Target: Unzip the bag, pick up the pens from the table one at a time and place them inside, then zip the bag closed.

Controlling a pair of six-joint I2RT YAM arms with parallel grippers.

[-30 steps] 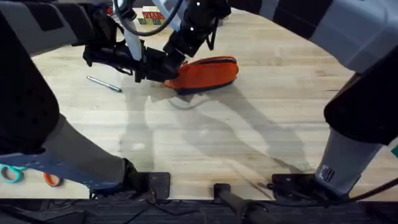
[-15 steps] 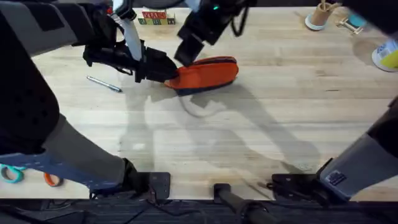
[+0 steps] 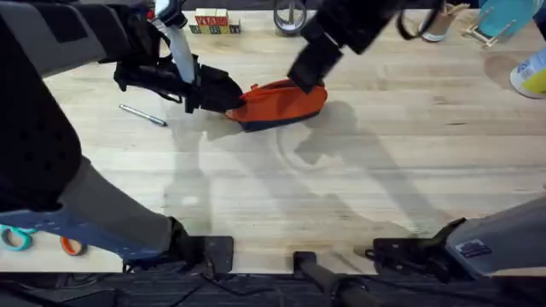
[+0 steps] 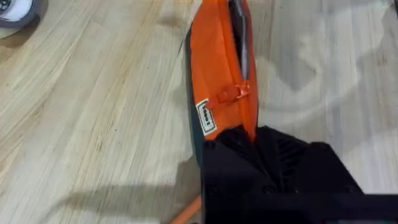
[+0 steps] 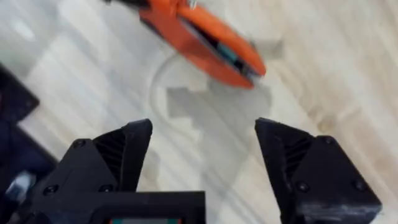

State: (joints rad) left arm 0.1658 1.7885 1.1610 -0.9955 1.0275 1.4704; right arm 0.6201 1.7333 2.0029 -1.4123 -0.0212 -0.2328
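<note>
Near edge of the bench (image 3: 281, 196), 7 o'clock corner: orange-handled scissors (image 3: 38, 240) lay flat, partly under the left arm. Mid-bench was bare plank with arm shadows. Further out, around 10 o'clock, the silver-grey pen (image 3: 142, 115) lay alone on the wood, well apart from the bag, at a slight slant. Just past it the left gripper (image 3: 223, 100) had its fingers clamped on the bag's left end; the left wrist view showed the black fingers (image 4: 261, 162) closed over the orange fabric right beside the small orange zipper pull (image 4: 233, 93). The bag (image 3: 286, 102) sat at roughly 12 o'clock, long axis running left-right, navy base down, zipper open along the stretch beyond the pull, dark interior visible. The right gripper (image 3: 309, 66) hung above the bag's right half, apart from it; the right wrist view showed its fingers (image 5: 121, 152) spread wide, holding nothing, with the bag (image 5: 205, 43) below and off to one side. At the far edge, 11 o'clock: small lettered blocks (image 3: 209, 21).
</note>
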